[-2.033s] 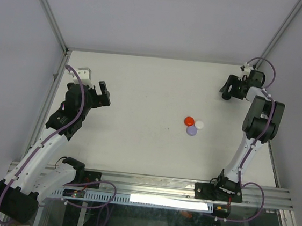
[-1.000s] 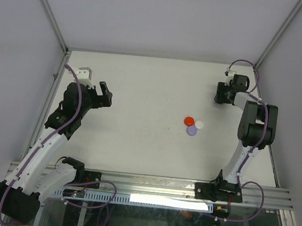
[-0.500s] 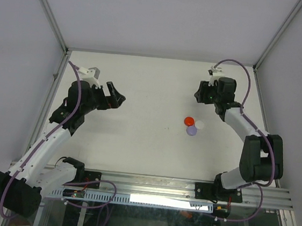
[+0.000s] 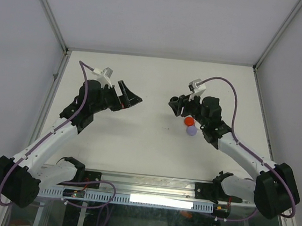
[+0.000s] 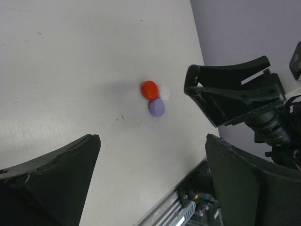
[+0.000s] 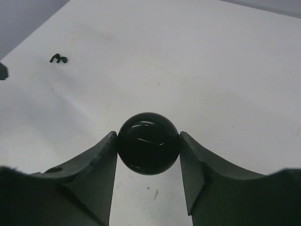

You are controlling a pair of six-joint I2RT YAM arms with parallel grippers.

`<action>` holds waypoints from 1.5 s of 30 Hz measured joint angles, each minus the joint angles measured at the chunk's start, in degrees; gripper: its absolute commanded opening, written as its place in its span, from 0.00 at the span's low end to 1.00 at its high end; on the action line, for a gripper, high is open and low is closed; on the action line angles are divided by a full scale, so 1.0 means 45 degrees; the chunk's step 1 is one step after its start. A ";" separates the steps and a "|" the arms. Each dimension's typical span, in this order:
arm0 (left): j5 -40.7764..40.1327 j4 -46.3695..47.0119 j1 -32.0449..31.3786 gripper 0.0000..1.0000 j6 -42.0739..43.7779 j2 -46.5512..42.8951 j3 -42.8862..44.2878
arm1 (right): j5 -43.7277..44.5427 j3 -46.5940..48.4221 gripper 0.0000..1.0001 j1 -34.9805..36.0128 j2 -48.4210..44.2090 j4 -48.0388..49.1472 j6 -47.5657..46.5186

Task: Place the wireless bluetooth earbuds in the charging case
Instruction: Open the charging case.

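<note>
Left gripper (image 4: 132, 96): hanging over the left-centre of the table (image 4: 147, 150), jaws standing wide apart and gripping nothing.
Right gripper (image 4: 173, 105): hovering just right of centre and clamping the black earbud (image 6: 148, 149).
Black earbud: sitting squarely between the two finger pads, off the table, with its glossy dome facing the wrist camera.
Red earbud (image 4: 189, 121): lying on the table just right of the right gripper and touching the lavender one.
Lavender earbud (image 4: 192, 131): lying just nearward of the red one.
White earbud (image 5: 164, 92): showing faintly in the left wrist view, pressed against the red one. In the top view the right arm is covering it.
Charging case: not showing in any view, so I cannot tell where it lies.
Step in hand: by my reading, the right arm is carrying the black piece toward the open left gripper, to hand it over.
Doing it well: the piece is round and smooth, so the pinch should be staying firm and centred. The travel should be going slowly and level. The release should be coming only once the left gripper has closed on the piece.
Risk: the piece squirting out sideways, or the arm brushing the three loose ones.
</note>
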 measured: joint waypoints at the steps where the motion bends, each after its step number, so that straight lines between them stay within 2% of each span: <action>1: -0.0010 0.0180 -0.0262 0.97 -0.0189 0.0073 0.0000 | 0.0019 -0.0194 0.48 0.0233 -0.0107 0.0204 0.0024; 10: -0.0044 0.1695 -0.1506 0.94 -0.1205 0.0539 -0.0044 | -0.0029 -0.1613 0.49 0.2375 -0.0544 0.2701 -0.0175; 19: -0.0262 0.2161 -0.2375 0.84 -0.1603 0.1559 -0.0039 | -0.0398 -0.2511 0.49 0.3468 -0.0544 0.5178 -0.0699; 25: -0.0364 0.2273 -0.2812 0.71 -0.1598 0.1991 -0.0039 | -0.0481 -0.2560 0.49 0.3871 -0.0534 0.6057 -0.1141; 40: -0.0301 0.2540 -0.3400 0.43 -0.1472 0.2011 -0.0039 | 0.0015 -0.2569 0.49 0.4187 -0.0194 0.6402 -0.1681; 45: -0.0282 0.2555 -0.3405 0.22 -0.1229 0.2011 -0.0039 | 0.0063 -0.2569 0.54 0.4197 -0.0102 0.6387 -0.1729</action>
